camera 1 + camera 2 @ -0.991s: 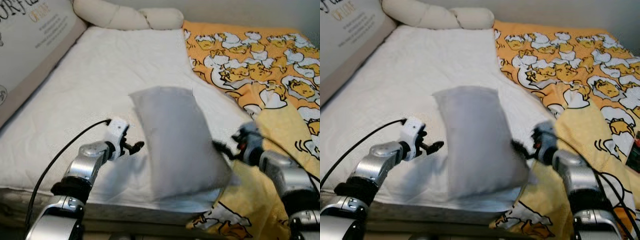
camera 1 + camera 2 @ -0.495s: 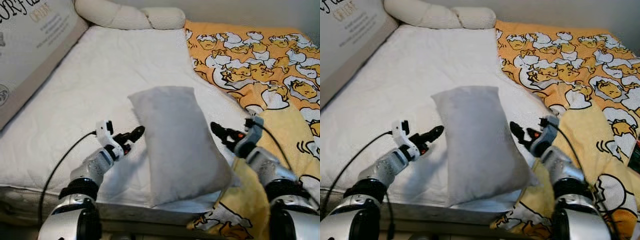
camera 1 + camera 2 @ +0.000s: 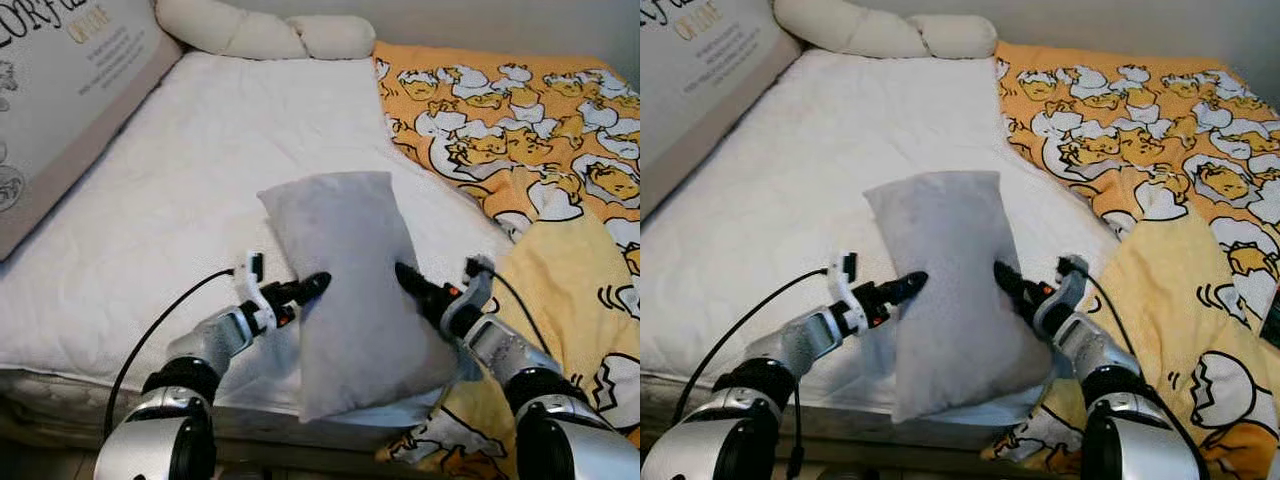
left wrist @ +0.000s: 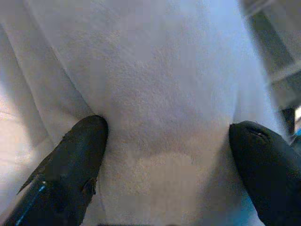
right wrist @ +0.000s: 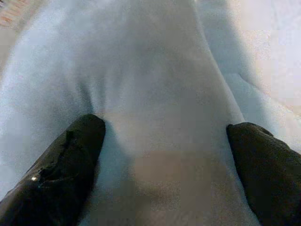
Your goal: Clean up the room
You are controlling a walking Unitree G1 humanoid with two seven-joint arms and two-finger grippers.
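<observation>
Step in hand, as judged: two-sided pickup of the grey pillow [image 3: 355, 285], lying lengthwise on the white mattress [image 3: 190, 190] near the front edge, just beside the orange duck-print blanket [image 3: 520, 130].

- Left pincer [image 3: 305, 288]: pressed against the pillow's left flank. Fingers [image 4: 77, 155] spread apart, fabric between them, not yet closed.
- Right pincer [image 3: 412, 283]: pressed against the pillow's right flank. Fingers [image 5: 70, 160] likewise apart, straddling a fold of fabric.

Recommended execution:
- Close both pincers together, gathering a good fold of cover rather than a thin skin of cloth.
- Keep both pincers level with each other and opposite across the pillow's middle, to prevent sagging at one end.
- Lift straight up before any carry; avoid dragging the mattress cover or snagging the blanket edge.
- Likely destination: head of the bed, near the cream bolster [image 3: 260, 35] and the printed cushion [image 3: 60, 90]. Soft filling: expect slip; confirm hold before moving.
</observation>
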